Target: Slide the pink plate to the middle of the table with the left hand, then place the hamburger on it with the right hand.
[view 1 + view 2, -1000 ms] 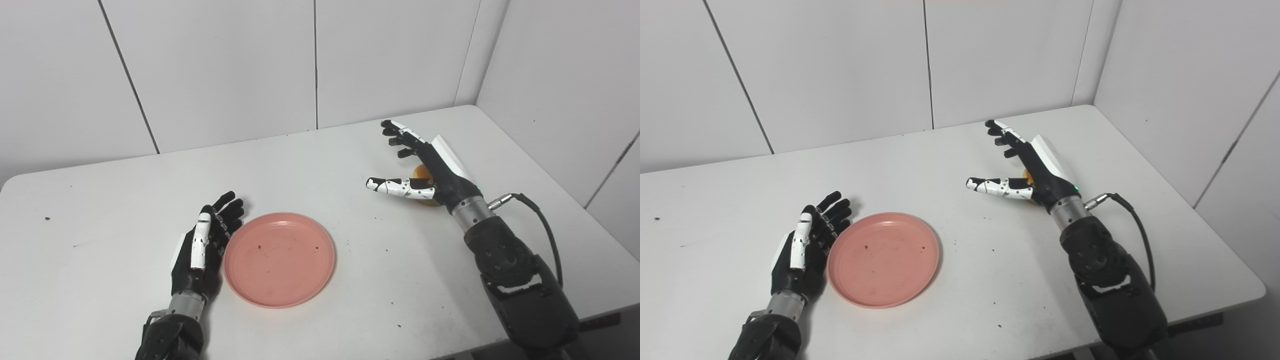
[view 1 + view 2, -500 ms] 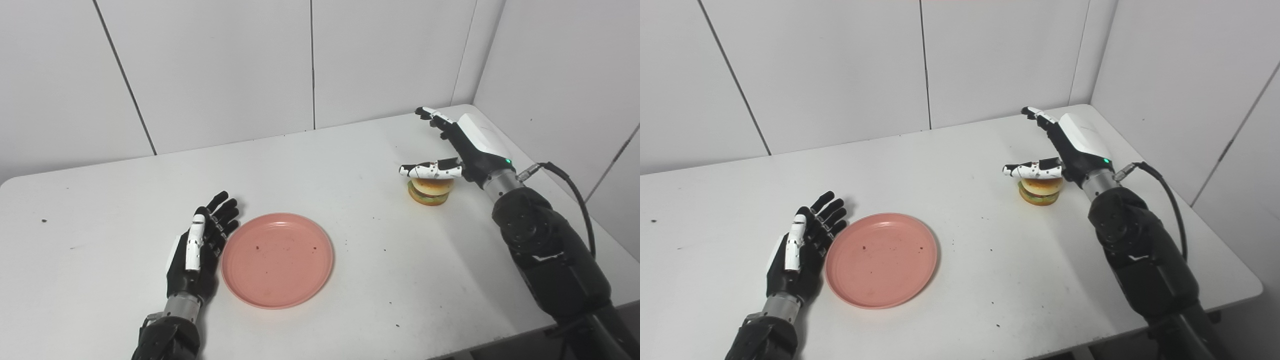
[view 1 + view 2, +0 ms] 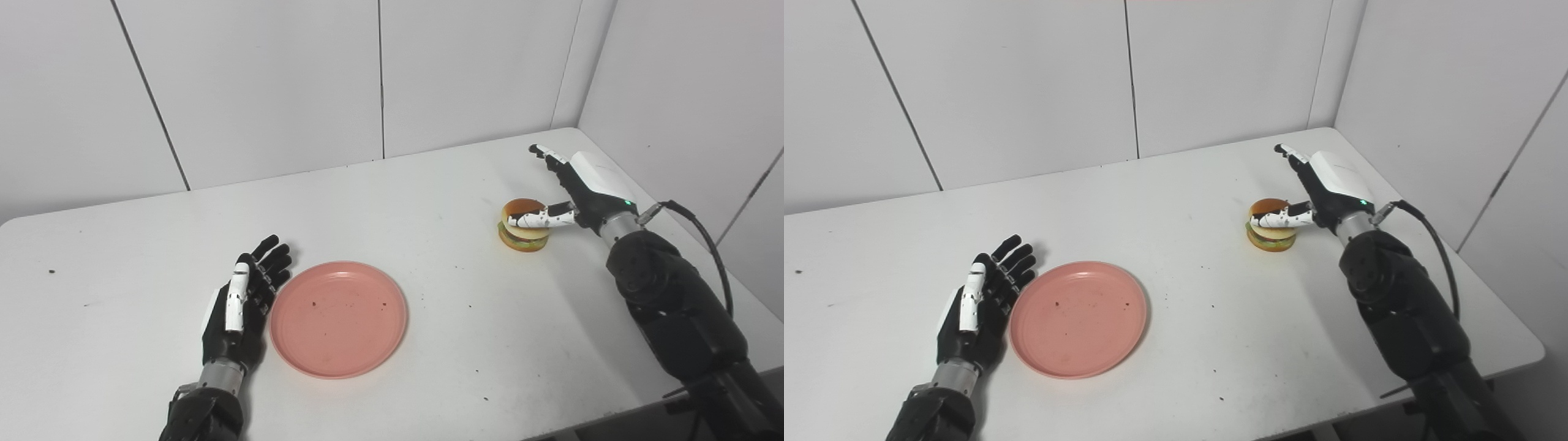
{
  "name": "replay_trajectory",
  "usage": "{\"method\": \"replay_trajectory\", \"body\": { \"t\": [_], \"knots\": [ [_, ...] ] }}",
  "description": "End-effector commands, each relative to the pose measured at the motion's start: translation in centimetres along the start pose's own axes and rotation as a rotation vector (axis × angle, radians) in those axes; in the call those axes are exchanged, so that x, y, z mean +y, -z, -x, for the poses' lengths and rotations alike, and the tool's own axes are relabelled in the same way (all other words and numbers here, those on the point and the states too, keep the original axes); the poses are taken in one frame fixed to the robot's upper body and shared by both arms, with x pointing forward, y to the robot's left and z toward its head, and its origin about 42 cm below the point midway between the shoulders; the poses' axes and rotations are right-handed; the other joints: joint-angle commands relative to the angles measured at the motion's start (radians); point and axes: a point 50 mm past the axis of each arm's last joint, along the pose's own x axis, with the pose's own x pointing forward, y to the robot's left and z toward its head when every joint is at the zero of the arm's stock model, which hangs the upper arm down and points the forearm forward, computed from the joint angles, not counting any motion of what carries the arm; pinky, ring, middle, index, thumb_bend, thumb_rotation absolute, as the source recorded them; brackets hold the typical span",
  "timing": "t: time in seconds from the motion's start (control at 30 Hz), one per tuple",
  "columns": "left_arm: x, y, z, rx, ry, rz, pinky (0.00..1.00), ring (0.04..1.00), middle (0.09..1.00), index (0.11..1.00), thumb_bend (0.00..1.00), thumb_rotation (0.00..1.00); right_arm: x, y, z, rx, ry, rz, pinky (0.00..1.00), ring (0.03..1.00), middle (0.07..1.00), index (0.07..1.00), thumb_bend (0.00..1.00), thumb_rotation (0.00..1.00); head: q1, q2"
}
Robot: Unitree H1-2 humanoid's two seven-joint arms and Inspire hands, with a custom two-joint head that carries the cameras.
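White table (image 3: 429, 184) – open left hand (image 3: 242, 306) beside pink plate (image 3: 339, 318); spread right hand (image 3: 576, 190) flanks hamburger (image 3: 522, 228), must close next.

Bright even light, soft shadows, sharp

A white, smooth-topped table (image 3: 398, 202) with rounded corners fills most of the frame, its far edge meeting the pale panelled walls. Small dark specks are scattered over its surface, thickest right of centre and at the far left. In the lower middle of the frame a round, shallow pink plastic plate (image 3: 339, 318) lies flat on the tabletop, with a few dark crumbs on its face. In the right half, a little above mid-height and well apart from the plate, sits a small hamburger (image 3: 522, 228) with a tan bun and green and brown layers, standing upright on the table.
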Motion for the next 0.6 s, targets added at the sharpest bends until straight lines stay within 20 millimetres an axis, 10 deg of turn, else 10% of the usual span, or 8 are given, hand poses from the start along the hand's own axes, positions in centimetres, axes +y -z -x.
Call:
{"method": "replay_trajectory", "body": {
  "t": [0.0, 0.57],
  "knots": [
    [0.1, 1.1, 0.5, 0.058, -0.005, 0.012, 0.91, 0.879, 0.843, 0.806, 0.32, 1.00, -3.2, -1.2, -1.3, -0.069, 0.079, 0.049, 0.73, 0.855, 0.917, 0.912, 0.76, 0.46, 0.002, -0.001],
    [-0.2, 1.1, 0.7, 0.055, 0.001, 0.009, 0.93, 0.895, 0.856, 0.813, 0.32, 1.00, -0.3, 0.1, -1.8, -0.047, -0.050, 0.062, 0.74, 0.856, 0.916, 0.919, 0.76, 0.42, 0.012, 0.004]
  ]
}}
